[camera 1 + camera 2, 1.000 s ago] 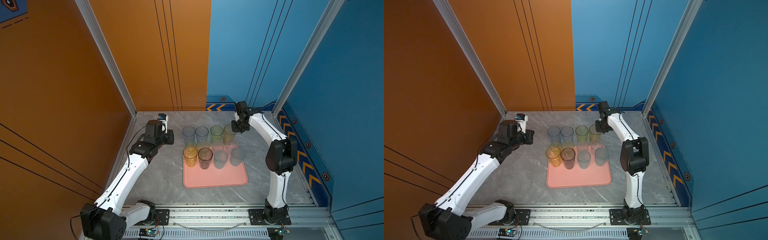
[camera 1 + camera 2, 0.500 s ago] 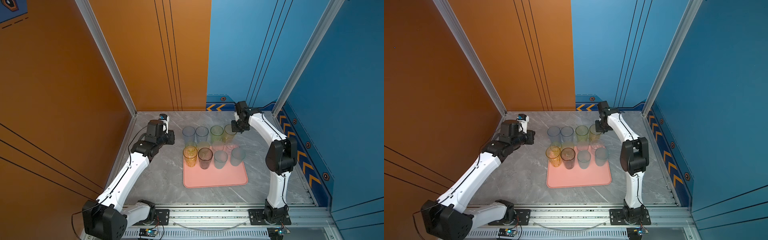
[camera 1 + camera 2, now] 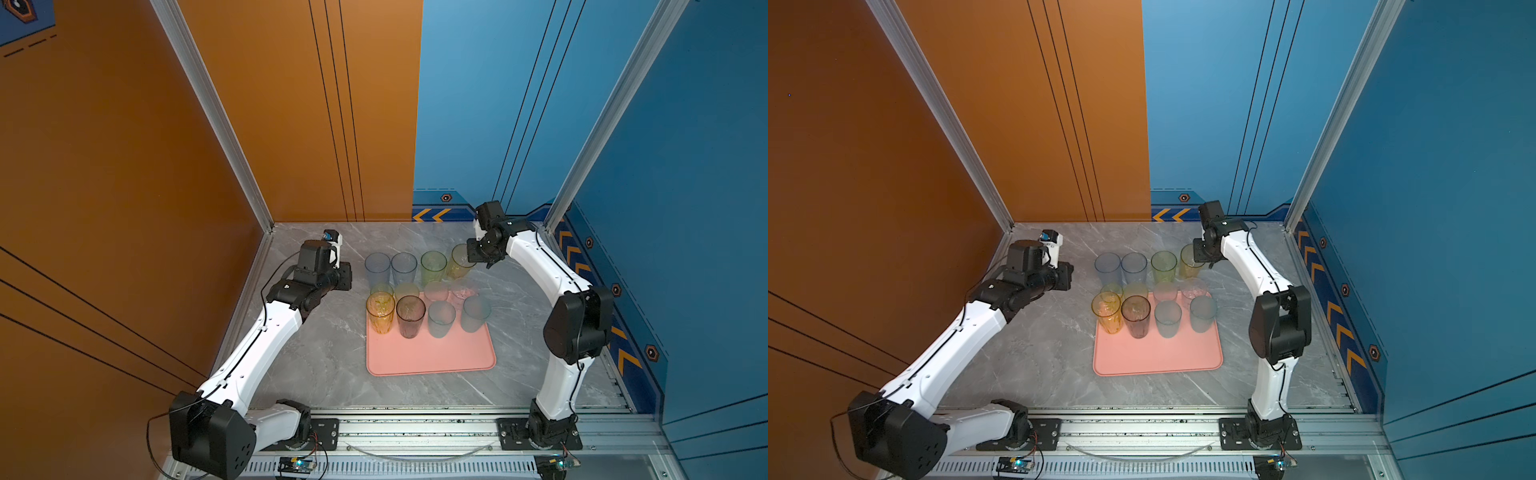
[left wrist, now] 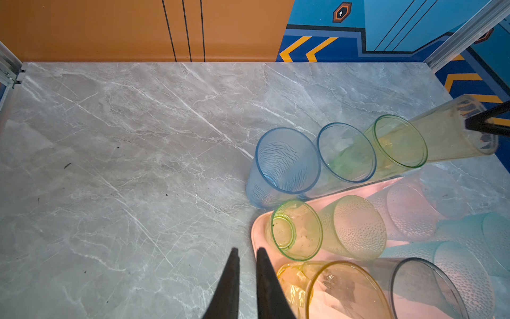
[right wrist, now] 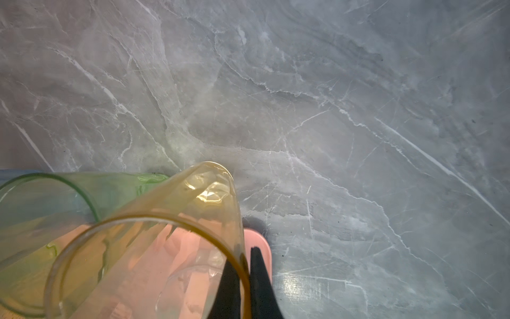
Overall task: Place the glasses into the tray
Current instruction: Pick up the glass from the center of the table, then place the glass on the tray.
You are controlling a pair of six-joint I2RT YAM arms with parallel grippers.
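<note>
Pinching the rim of the yellow glass (image 5: 204,193) with my right end effector (image 5: 244,256), one finger inside, one outside; rim grip probably because neighbours crowd its sides. It is beside the green glass (image 3: 433,266), just past the far edge of the tray (image 3: 432,357) on the tabletop (image 3: 324,353), in a row with two blue glasses (image 3: 377,266). Eight others stand on the tray. My left end effector (image 4: 245,252) hangs nearly closed, empty, by the tray's corner. Can't tell if the yellow base is off the tabletop; clear glasses (image 3: 435,291) barely show against pink.
</note>
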